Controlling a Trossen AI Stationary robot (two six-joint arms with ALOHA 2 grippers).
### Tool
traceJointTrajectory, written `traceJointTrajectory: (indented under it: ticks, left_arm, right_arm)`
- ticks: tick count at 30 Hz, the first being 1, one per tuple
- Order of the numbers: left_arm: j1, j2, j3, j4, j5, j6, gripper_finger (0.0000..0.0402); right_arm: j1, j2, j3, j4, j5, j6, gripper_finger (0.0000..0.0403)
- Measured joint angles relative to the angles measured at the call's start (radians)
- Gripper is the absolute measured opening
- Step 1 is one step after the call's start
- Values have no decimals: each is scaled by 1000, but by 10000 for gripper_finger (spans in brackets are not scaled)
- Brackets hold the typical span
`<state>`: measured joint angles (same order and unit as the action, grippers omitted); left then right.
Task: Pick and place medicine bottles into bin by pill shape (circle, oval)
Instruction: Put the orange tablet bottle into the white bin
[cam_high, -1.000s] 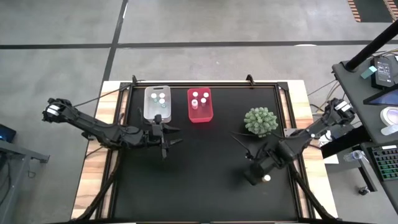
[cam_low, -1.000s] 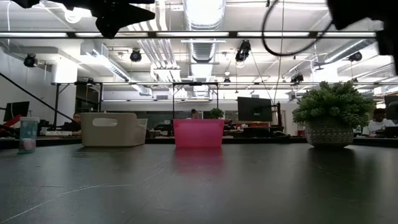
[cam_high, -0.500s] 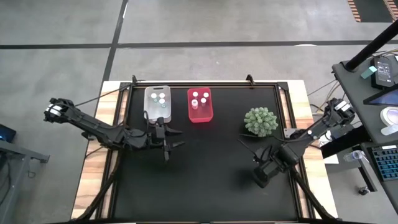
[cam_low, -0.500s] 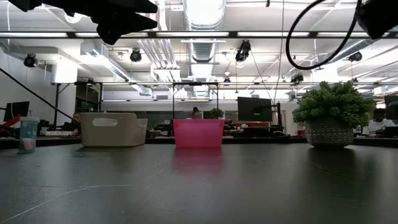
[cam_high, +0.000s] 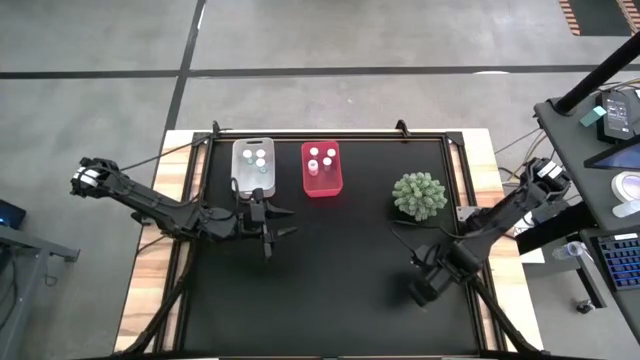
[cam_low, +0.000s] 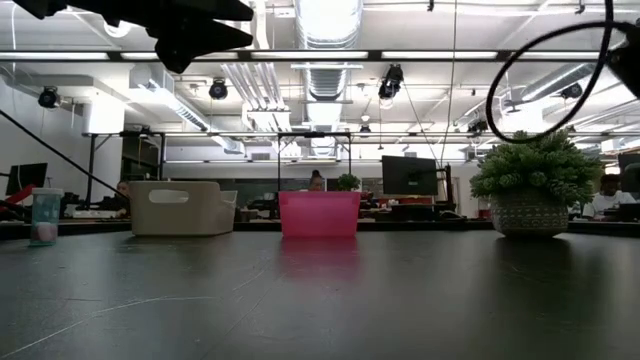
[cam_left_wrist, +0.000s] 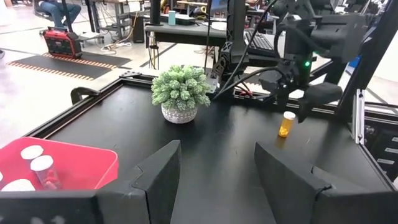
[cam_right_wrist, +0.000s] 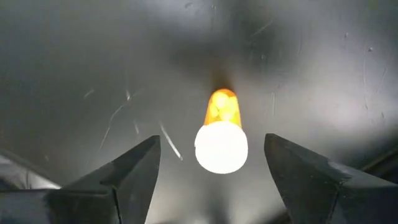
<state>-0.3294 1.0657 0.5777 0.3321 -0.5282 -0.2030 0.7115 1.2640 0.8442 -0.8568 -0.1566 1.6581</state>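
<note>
Occlusions: amber bottle and bin contents

From above, right hand (cam_high: 424, 291) covers the amber bottle (cam_left_wrist: 286, 124) near the plant (cam_high: 419, 195); pill shapes in the red bin (cam_high: 321, 181) and clear bin (cam_high: 252, 177) bottles too small to tell.

Open workshop, ceiling ducts (cam_low: 322, 40), strip lights (cam_low: 90, 55)

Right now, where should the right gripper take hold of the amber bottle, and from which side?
Probably from straight above: the amber bottle stands upright and alone on the table, and the open right gripper straddles it. Close on the body just under the white cap.
</note>
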Motion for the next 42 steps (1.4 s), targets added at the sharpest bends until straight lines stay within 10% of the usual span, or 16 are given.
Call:
traceJointTrajectory:
  ticks: [14,42]
  left_arm:
    - [0,0,0,0,0,1,191]
    - [0,0,0,0,0,1,191]
  right_arm:
    - [0,0,-38,31,0,34,182]
    - [0,0,-38,34,21,45,176]
